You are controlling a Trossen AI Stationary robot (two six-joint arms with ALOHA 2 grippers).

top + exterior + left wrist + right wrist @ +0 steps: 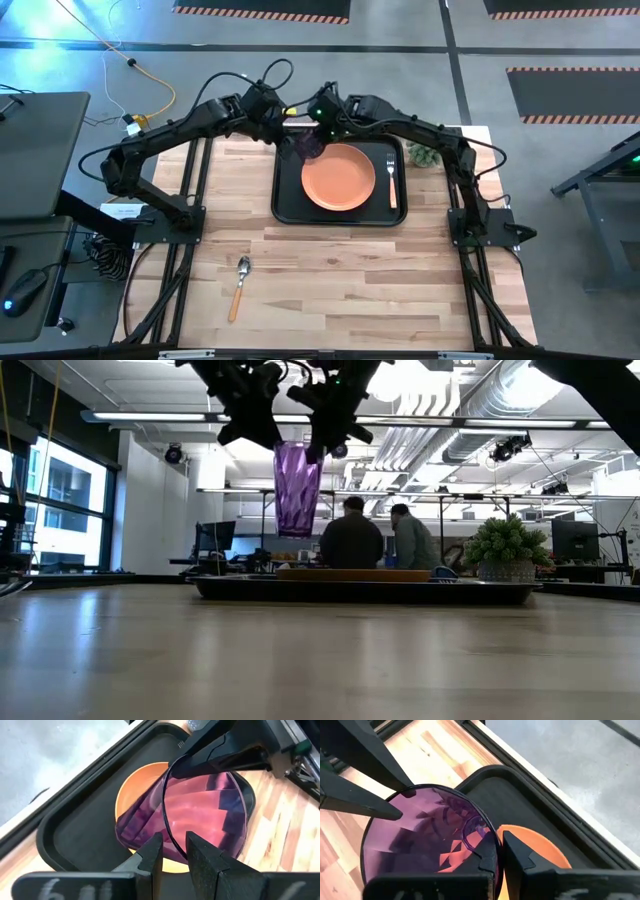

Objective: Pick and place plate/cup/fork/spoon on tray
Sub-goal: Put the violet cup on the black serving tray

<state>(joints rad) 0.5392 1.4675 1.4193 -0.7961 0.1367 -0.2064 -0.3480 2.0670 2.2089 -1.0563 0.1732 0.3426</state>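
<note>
A see-through purple cup (pixel 300 148) (pixel 297 488) hangs over the far left corner of the black tray (pixel 285 214). Both grippers are at its rim: my left gripper (pixel 284 136) (pixel 172 854) part open from the left, my right gripper (pixel 318 130) (pixel 496 862) shut from the right. The orange plate (pixel 338 178) lies flat in the middle of the tray. To its right, on the tray floor, lies the fork (pixel 391 180). The spoon (pixel 240 285) lies on the table near the front left. My left gripper is part open around the cup's rim (pixel 169 840), one finger inside the cup (pixel 202 862) and one outside (pixel 150 857). Its fingers slant down from the table's left. The cup hangs upright below them, clear of the tray. My right gripper pinches the rim on the opposite side (pixel 495 845). One finger (pixel 522 860) is outside the wall; the other shows dimly through the purple wall, inside. The fingers slant down from the table's right. The cup hangs clear.
A small green plant (pixel 424 155) (pixel 505 548) stands just beyond the tray's far right corner. The near half of the wooden table holds only the spoon. People sit in the room behind the table (pixel 352 538).
</note>
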